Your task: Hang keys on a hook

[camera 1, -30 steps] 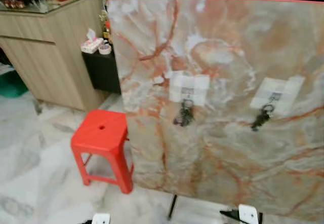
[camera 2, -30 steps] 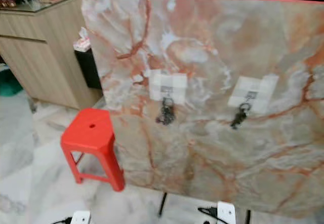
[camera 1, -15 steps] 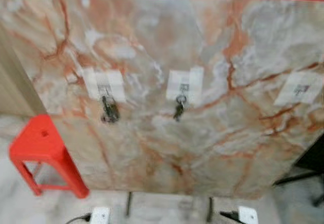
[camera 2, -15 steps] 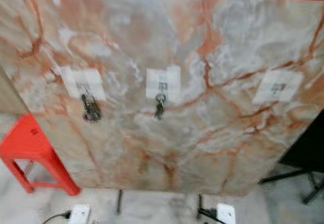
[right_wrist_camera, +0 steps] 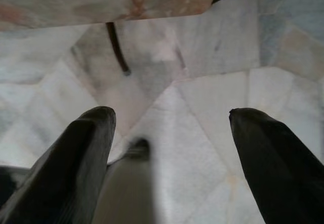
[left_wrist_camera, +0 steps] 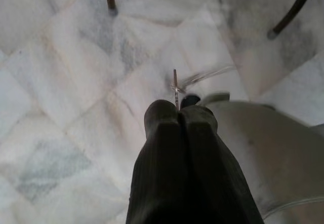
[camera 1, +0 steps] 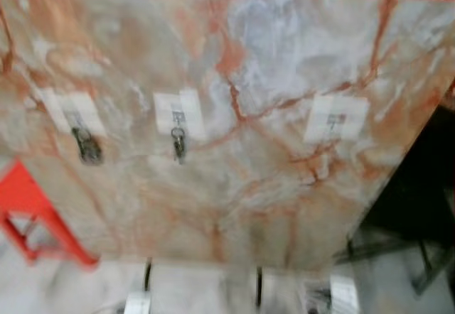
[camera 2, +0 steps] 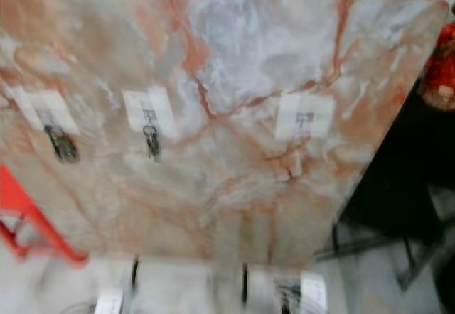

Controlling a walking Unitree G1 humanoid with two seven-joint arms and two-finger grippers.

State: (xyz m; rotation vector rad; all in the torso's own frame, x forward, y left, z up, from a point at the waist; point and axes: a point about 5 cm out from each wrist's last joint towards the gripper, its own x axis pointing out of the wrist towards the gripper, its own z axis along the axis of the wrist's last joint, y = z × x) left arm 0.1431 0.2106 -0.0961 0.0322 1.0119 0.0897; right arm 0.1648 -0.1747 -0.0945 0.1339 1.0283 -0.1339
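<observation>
An upright marble-patterned board [camera 1: 234,186] carries three small hooks on white patches. A dark bunch of keys [camera 1: 86,148] hangs on the left hook and another bunch [camera 1: 178,145] on the middle hook. The right hook [camera 1: 334,121] is bare. In the left wrist view my left gripper [left_wrist_camera: 178,113] hangs over the pale floor tiles, shut on a thin metal key piece [left_wrist_camera: 175,86] that sticks out between its fingertips, with a blurred ring beside it. In the right wrist view my right gripper [right_wrist_camera: 169,117] is open, fingers wide apart, above the floor near the board's lower edge.
A red plastic stool [camera 1: 28,211] stands at the board's left end. Thin black legs [camera 1: 147,275] hold the board up, with the white parts of my arms in view below. A dark metal stand [camera 1: 426,264] and a red object [camera 2: 441,65] are on the right.
The camera has swung to the right: the board's hooks and the stool have slid left in the picture, and the bare third hook has come into view. The hanging keys have not moved.
</observation>
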